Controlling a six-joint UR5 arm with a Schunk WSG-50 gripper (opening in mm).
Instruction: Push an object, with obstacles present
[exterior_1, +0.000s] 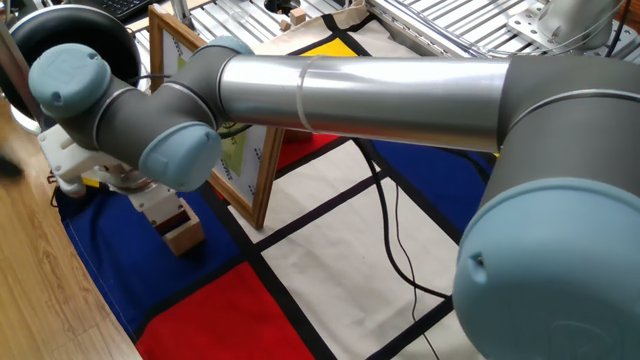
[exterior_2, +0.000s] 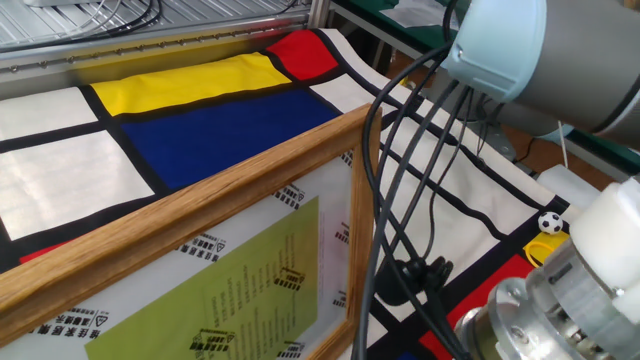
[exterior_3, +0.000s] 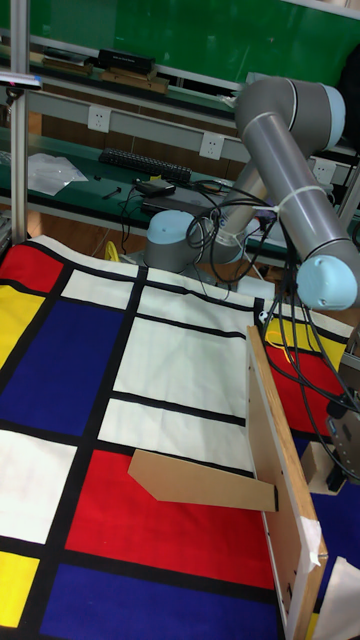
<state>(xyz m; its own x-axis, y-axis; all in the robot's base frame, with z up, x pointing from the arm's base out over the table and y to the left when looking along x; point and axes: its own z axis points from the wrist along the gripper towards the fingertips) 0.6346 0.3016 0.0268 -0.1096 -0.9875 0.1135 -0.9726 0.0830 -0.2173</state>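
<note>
Just beside the picture frame (exterior_1: 262, 190), wooden cube (exterior_1: 184, 232), long axis upright; end effector opening hidden.

Arm (exterior_1: 380, 95) outstretched, hand (exterior_1: 160, 205) low

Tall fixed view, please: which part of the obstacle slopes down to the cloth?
The brown pointed support leg; the light-wood picture frame stands on edge.
</note>
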